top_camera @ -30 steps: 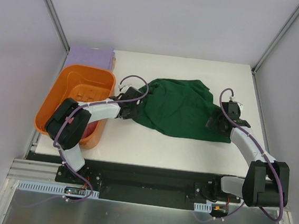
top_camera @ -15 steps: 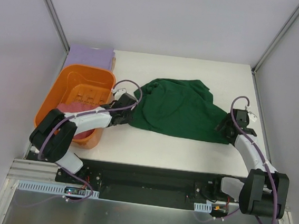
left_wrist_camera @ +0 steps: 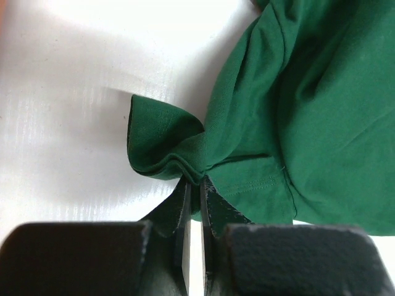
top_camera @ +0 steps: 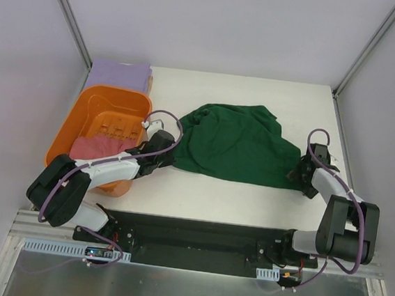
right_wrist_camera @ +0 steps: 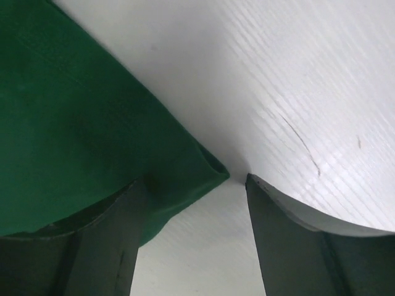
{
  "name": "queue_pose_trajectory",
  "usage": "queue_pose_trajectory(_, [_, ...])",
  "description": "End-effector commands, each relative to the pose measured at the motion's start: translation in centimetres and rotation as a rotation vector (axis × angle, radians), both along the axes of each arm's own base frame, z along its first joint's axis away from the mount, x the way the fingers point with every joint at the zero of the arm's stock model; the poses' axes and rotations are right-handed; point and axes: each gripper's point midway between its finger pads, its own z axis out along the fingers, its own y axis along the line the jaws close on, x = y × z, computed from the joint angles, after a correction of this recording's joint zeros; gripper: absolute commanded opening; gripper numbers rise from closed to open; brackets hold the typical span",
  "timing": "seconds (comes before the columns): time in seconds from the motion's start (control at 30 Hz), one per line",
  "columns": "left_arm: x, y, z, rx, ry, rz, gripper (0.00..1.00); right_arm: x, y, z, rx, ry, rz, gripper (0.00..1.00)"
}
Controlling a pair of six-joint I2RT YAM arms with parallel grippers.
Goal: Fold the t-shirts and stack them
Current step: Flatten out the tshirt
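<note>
The dark green t-shirt [top_camera: 236,145] lies crumpled in the middle of the white table [top_camera: 201,187]. My left gripper [top_camera: 169,155] is at its left edge, shut on a bunched fold of the green fabric [left_wrist_camera: 166,145]; in the left wrist view the gripper [left_wrist_camera: 194,185] pinches that fold. My right gripper [top_camera: 299,177] is low at the shirt's front right corner and open. In the right wrist view the gripper [right_wrist_camera: 194,188] has the green corner [right_wrist_camera: 74,123] lying between its open fingers. The pinkish-red shirt [top_camera: 94,148] lies in the basket. The lavender shirt [top_camera: 120,75] lies flat at the back left.
The orange plastic basket [top_camera: 111,101] stands at the table's left edge, beside my left arm. Grey enclosure walls and metal posts surround the table. The table's right edge is close to my right arm [top_camera: 339,200].
My left gripper has moved left and nearer, staying at the shirt's left edge. My right gripper has slid off the shirt, right and down, to its front right corner.
</note>
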Motion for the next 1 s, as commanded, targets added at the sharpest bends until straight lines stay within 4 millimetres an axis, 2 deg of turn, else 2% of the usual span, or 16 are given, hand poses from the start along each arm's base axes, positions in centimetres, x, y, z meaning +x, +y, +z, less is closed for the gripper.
queue_pose_trajectory(0.0, [0.4,-1.3,1.5,-0.069,-0.059,-0.033,0.0,1.7,1.1,-0.2,0.077,-0.012,0.036,0.65])
queue_pose_trajectory(0.13, [0.4,-1.2,1.5,-0.069,-0.065,-0.031,0.0,1.5,2.0,-1.1,0.13,0.002,0.043,0.51])
queue_pose_trajectory(0.2, [0.5,-1.2,1.6,-0.068,-0.07,-0.032,0.0,1.4,2.1,-1.2,0.134,0.004,0.038,0.38])
queue_pose_trajectory(0.27, [0.5,-1.3,1.8,-0.071,-0.074,-0.037,0.0,1.3,2.2,-1.2,0.136,-0.008,0.035,0.22])
queue_pose_trajectory(0.37, [0.5,-1.3,2.7,-0.076,-0.096,-0.054,0.0,1.7,2.2,-0.4,0.134,-0.054,0.039,0.09])
queue_pose_trajectory(0.47, [0.4,-1.2,4.5,-0.086,-0.153,-0.066,0.0,2.2,2.4,1.8,0.133,-0.122,0.068,0.01])
queue_pose_trajectory(0.57, [0.3,-1.2,8.4,-0.113,-0.26,-0.089,0.0,2.6,2.6,5.7,0.118,-0.227,0.114,0.01])
queue_pose_trajectory(0.67, [-0.1,-0.9,13.9,-0.136,-0.4,-0.112,0.0,2.3,2.3,11.3,0.066,-0.36,0.149,0.01])
queue_pose_trajectory(0.8, [-1.4,-0.9,22.8,-0.203,-0.585,-0.175,0.0,0.3,2.4,20.2,0.002,-0.568,0.176,0.01])
queue_pose_trajectory(0.83, [-1.9,-0.7,25.3,-0.22,-0.634,-0.192,0.0,-0.4,2.3,23.0,-0.021,-0.631,0.182,0.01])
queue_pose_trajectory(0.87, [-2.4,-0.4,28.3,-0.243,-0.69,-0.199,0.0,-1.3,2.4,25.6,-0.039,-0.687,0.188,0.01])
queue_pose_trajectory(0.9, [-3.0,-0.2,30.5,-0.259,-0.735,-0.217,0.0,-2.2,2.4,27.7,-0.058,-0.725,0.191,0.01])
queue_pose_trajectory(0.93, [-3.7,0.2,33.1,-0.275,-0.785,-0.225,0.0,-3.4,2.3,30.9,-0.086,-0.791,0.19,0.01])
queue_pose_trajectory(0.97, [-4.4,0.5,35.3,-0.286,-0.831,-0.245,0.0,-4.5,2.2,33.3,-0.112,-0.831,0.189,0.01])
